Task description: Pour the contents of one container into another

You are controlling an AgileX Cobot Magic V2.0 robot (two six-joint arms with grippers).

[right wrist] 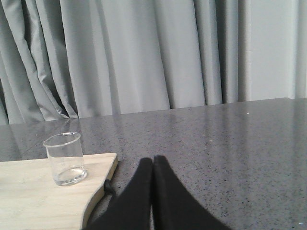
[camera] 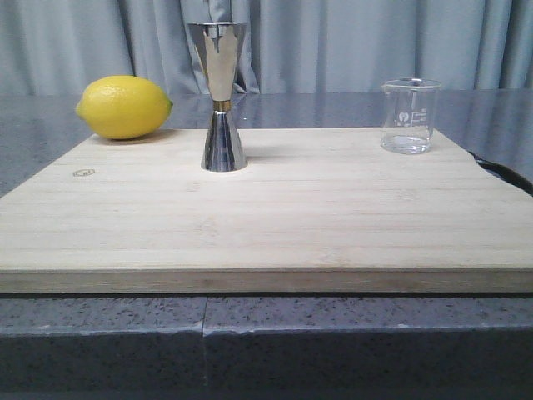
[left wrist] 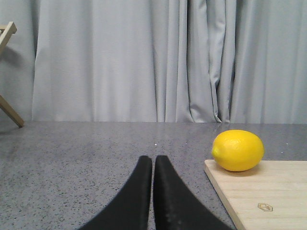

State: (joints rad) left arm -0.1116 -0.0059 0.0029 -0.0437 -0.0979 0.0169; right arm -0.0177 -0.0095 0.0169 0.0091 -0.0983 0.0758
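Beaker (right wrist: 65,158) upright, well clear of both grippers.
Right gripper (right wrist: 153,165) and left gripper (left wrist: 153,165): jaws pressed together, holding nothing; jigger (camera: 221,97) untouched.

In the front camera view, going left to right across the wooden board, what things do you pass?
lemon → steel jigger → glass beaker

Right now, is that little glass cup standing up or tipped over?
Upright. The glass beaker stands on its base on the wooden board, open mouth upward. Whether it holds liquid, cannot tell.
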